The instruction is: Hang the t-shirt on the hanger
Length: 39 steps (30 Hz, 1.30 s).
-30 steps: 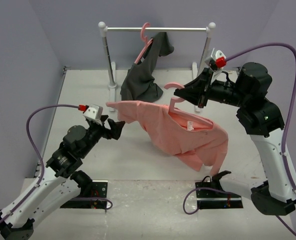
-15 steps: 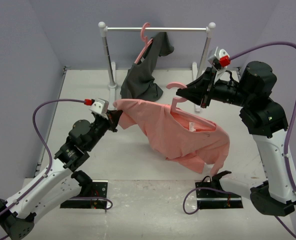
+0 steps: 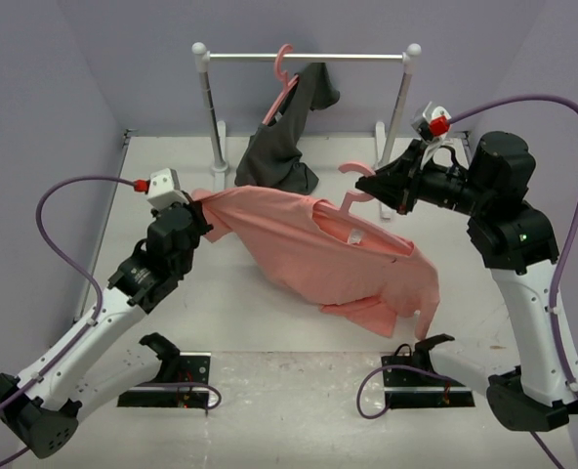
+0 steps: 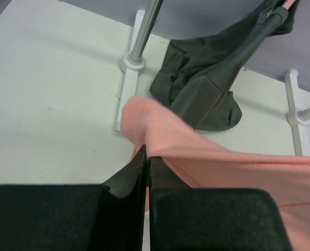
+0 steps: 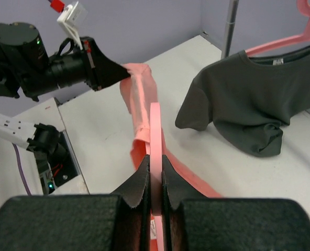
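The salmon-pink t-shirt [image 3: 318, 249] hangs in the air, stretched between both arms above the table. The pink hanger [image 3: 357, 181] is inside the neck, with its hook sticking out at the top. My right gripper [image 3: 375, 188] is shut on the hanger's hook stem; in the right wrist view the thin pink hanger [image 5: 155, 130] runs straight between the closed fingers of that gripper [image 5: 155, 159]. My left gripper [image 3: 203, 207] is shut on the t-shirt's left sleeve end. In the left wrist view its fingertips [image 4: 146, 154] meet on the pink t-shirt [image 4: 207, 157], which runs off to the right.
A white clothes rail [image 3: 309, 57] stands at the back. A dark grey garment [image 3: 274, 156] hangs from it on a second pink hanger [image 3: 282, 66] and trails onto the table. The rail's left foot [image 4: 129, 83] lies just beyond the sleeve. Purple walls close in both sides.
My left gripper went from open beside the sleeve to shut on it, then drew it left and back, stretching the shirt. My right gripper with the hanger shifted slightly right.
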### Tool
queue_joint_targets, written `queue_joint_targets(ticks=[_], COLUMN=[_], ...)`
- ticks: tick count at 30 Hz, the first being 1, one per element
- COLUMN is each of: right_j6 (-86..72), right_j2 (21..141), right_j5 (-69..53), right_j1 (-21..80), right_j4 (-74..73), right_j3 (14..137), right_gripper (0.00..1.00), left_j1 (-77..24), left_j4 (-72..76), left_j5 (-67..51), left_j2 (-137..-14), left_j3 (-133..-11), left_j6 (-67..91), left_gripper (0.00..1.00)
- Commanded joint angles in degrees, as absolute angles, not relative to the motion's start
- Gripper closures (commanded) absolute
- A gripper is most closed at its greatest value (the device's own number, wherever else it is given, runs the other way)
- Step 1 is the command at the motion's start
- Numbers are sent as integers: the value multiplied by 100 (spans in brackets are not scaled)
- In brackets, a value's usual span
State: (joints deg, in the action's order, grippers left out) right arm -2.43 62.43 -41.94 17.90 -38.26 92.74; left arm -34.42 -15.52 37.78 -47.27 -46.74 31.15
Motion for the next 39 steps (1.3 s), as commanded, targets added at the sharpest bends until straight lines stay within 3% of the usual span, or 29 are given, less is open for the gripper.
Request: queue_joint_targets(ticks=[1,8,18,27,29,30,31,32,34,36,39], right_j6=[-112,-45,287,233,174,113,41,37,44,52,79], right_j2=[5905,5359,5452,5420,5451,5498,5566,5643,5866,6050,6314], right_j5=[-4230,-4116,-4918,-4732,-4755,-4783,-4825,-4817,-4753,-4758,-5048], right_j1=[1618,1452,1441,1441,1441,1441,1441,1441,1441,1450,1622], right_j4=[-3577,-3281,-3062,-2756,-2725,-2700,-2660,-2687,-2865,-3051,-3146], right_j3=[8893,7974,7532,7025,7093,7158,7239,7327,7579,7782,8074], right_gripper=[100,100,100,100,100,100,100,100,100,100,100], left_j1=[-3104,-2347,-1855,-1204,-1204,-1204,-1204,-1204,-1204,-1204,-1281], left_j4=[-2013,-1742,-1959,-1683,-1617,-1596,-1565,-1513,-1177,-679,261], left_j5=[4287,3407,2960,2031,1541,1359,974,643,-144,-1338,-4547], left_j2=[-5089,-5085,-5156,-5150,-5159,-5152,-5132,-5057,-4754,-4518,-4892], left_j3=[-5078,-4896,-5065,-5035,-5080,-5140,-5229,-5271,-5463,-5552,-6062], left_j6=[3747,3825,3835,3734,3491,3317,3061,2937,2390,2210,2280], left_gripper=[100,100,100,100,77,58,23,11,0,0,4])
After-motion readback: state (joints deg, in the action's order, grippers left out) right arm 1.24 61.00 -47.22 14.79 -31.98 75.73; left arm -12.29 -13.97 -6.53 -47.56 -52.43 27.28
